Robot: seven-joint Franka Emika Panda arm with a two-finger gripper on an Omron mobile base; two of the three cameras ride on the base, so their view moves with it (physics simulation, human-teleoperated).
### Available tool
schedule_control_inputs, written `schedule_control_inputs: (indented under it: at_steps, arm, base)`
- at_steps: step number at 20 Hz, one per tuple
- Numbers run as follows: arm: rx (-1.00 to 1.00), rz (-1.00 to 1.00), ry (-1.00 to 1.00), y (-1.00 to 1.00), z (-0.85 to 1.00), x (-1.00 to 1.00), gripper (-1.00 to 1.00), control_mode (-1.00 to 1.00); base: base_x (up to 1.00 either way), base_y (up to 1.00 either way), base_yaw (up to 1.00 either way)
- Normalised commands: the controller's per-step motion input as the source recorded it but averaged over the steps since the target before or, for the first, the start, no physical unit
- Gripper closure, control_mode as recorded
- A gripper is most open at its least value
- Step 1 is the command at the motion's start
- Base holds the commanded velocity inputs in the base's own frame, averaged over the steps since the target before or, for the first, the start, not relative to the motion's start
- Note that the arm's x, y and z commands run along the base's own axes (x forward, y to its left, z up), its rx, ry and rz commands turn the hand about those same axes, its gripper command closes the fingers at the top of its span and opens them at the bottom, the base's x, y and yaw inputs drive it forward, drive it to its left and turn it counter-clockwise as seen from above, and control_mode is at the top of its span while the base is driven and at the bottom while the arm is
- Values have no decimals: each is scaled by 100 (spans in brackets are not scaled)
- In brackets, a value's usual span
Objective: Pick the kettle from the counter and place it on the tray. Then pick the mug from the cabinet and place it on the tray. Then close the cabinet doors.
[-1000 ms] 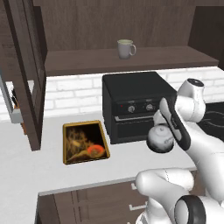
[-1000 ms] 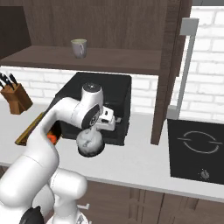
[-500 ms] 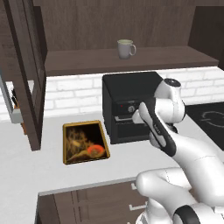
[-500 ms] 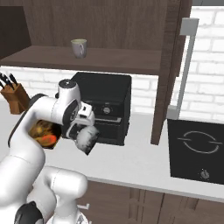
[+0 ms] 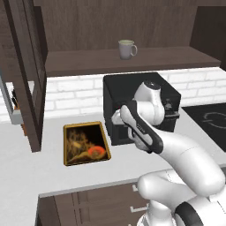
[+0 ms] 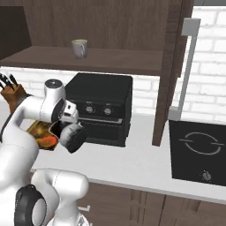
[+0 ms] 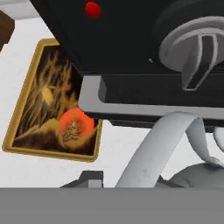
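Partly hidden kettle in claw

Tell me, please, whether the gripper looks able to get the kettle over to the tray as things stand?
Probably yes. The gripper holds the kettle by its arched handle in front of the black oven, and the tray lies beside it on the counter with nothing standing between.
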Motion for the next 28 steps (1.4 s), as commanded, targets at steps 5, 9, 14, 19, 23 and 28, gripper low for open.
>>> schedule_control_inputs:
  at_steps: [5,9,14,19,23,28]
  arm:
    - [0,9,0,84,0,-3,100,-100]
    - [0,10,0,93,0,0,100,-100]
    - [0,9,0,93,0,4,100,-100]
    - [0,9,-2,88,-2,34,100,-100]
    - [0,15,-19,49,-2,24,100,-100]
    - [6,13,-28,15,-2,24,100,-100]
  base:
    - [0,0,0]
    - [0,0,0]
    - [0,0,0]
    - [0,0,0]
    - [0,0,0]
    - [0,0,0]
